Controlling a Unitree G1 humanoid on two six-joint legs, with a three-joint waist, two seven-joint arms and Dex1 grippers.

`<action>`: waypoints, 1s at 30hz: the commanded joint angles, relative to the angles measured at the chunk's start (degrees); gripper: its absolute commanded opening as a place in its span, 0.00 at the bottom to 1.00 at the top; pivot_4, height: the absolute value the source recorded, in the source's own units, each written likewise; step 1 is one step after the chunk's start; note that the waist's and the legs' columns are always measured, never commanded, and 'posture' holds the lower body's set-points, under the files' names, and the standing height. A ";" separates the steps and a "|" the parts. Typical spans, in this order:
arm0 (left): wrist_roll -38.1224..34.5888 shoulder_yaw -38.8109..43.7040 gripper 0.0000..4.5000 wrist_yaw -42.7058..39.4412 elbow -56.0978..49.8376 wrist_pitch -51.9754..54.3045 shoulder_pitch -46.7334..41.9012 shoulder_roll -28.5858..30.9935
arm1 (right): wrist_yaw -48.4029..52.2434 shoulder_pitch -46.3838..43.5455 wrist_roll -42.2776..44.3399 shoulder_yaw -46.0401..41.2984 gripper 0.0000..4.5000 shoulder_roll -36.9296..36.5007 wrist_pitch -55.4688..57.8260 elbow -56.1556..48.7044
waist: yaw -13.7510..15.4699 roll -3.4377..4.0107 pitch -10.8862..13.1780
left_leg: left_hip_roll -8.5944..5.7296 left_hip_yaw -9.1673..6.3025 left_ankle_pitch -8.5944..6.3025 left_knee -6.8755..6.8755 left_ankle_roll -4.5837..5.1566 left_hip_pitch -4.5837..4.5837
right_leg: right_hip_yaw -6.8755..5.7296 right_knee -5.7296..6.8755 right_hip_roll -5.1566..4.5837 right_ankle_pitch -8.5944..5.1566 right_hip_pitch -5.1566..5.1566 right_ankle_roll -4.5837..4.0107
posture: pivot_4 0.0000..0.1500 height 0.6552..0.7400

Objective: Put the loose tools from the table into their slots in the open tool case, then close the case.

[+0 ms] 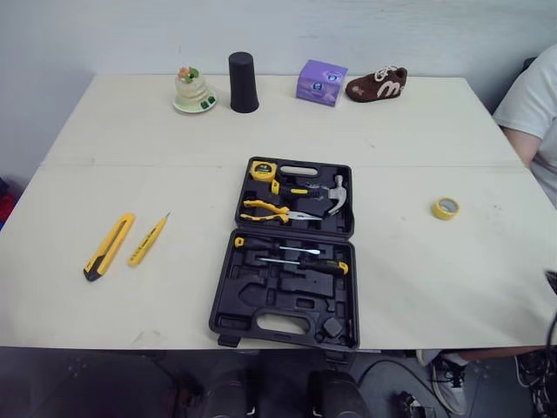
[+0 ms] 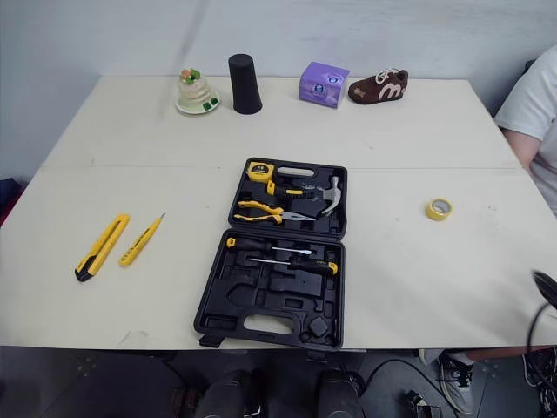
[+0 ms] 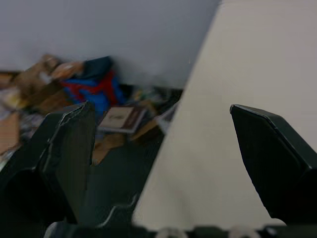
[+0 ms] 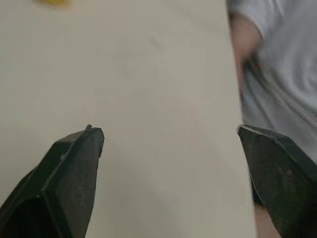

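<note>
The black tool case [image 1: 287,300] lies open in the middle of the table. Its far half holds a tape measure [image 1: 264,170], yellow-handled pliers [image 1: 268,210] and a hammer [image 1: 336,195]; two screwdrivers [image 1: 291,256] sit in the near half. On the table's left side lie a yellow utility knife [image 1: 109,246] and, beside it, a slim yellow tool [image 1: 148,239]. A yellow tape roll [image 1: 445,208] rests to the right of the case. My left gripper [image 3: 159,108] is open over the table's edge. My right gripper [image 4: 169,129] is open above bare tabletop beside a person's arm.
Along the far edge stand a small cake-like ornament [image 1: 193,90], a black cup [image 1: 243,82], a purple box [image 1: 320,83] and a brown shoe [image 1: 376,84]. A person in a white shirt [image 1: 533,104] sits at the table's right side. Clutter [image 3: 74,94] lies on the floor beyond the left edge.
</note>
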 commanded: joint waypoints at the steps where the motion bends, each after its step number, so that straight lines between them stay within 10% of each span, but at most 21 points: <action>1: -0.42 1.20 1.00 0.35 -0.37 -3.02 1.27 0.51 | -3.79 1.21 0.00 -1.98 1.00 -2.40 -4.45 4.14 | -0.15 0.00 0.00 | 0.01 0.00 -0.01 0.00 -0.01 0.02 | 0.03 0.01 0.00 0.00 0.01 -0.01 | 1.00 1.00; 14: -4.02 -4.33 1.00 -5.25 -8.12 -4.37 -2.29 -1.39 | 6.20 -7.48 8.45 1.02 1.00 5.62 0.81 -6.36 | -1.37 0.04 -0.01 | 0.11 0.06 0.17 -0.19 -0.25 0.12 | 0.03 0.14 0.04 -0.03 -0.04 -0.08 | 1.00 1.00; 21: -9.99 -13.65 1.00 -10.93 -29.71 13.22 -0.32 -1.45 | 14.40 -6.74 18.50 9.35 1.00 12.44 17.82 -37.65 | -0.82 0.07 0.01 | 0.10 -0.02 0.20 -0.16 -0.22 0.08 | 0.01 0.21 0.02 -0.03 -0.02 -0.08 | 1.00 1.00; 30: -9.73 -25.79 1.00 -6.52 -44.98 32.09 -6.02 1.90 | 23.10 -8.27 20.00 18.76 1.00 13.83 22.24 -53.72 | 0.40 0.13 0.06 | 0.03 -0.04 0.36 -0.10 0.10 0.05 | -0.01 0.18 0.05 -0.02 0.03 -0.08 | 1.00 1.00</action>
